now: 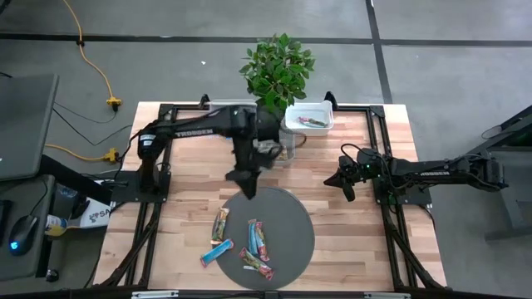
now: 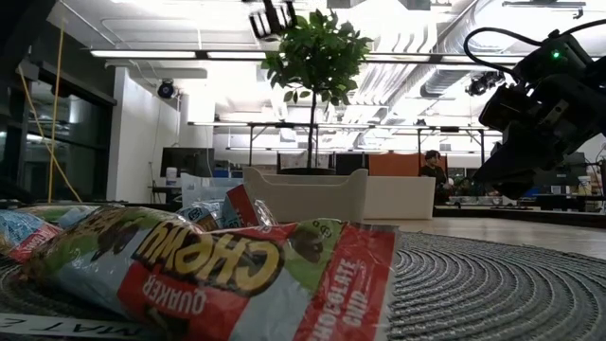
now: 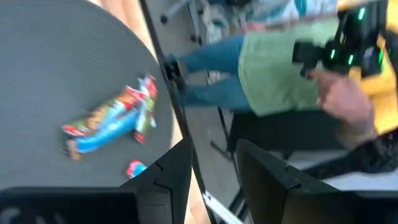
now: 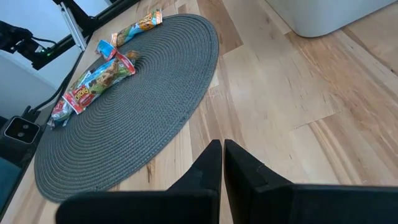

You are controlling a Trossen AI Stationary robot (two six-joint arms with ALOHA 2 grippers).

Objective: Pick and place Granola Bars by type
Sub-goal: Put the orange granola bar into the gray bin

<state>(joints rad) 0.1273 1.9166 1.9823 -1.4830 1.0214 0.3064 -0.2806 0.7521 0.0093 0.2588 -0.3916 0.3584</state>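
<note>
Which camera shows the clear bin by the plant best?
The high view: part of the clear bin shows from above, bars inside. The low view shows only its side wall; the right wrist view catches one corner; the left wrist view misses it.

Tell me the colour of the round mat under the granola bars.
Dark grey, with a ribbed woven pattern; the right wrist view shows it best.

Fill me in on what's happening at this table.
A two-armed robot is sorting granola bars off a round grey mat into clear bins by the potted plant. The left gripper hangs over the mat's far edge, jaws part open with nothing visible between them. The right gripper waits shut over bare wood to the mat's right. Several bars lie on the mat, and one bin already holds at least one. A person stands beyond the table.
</note>
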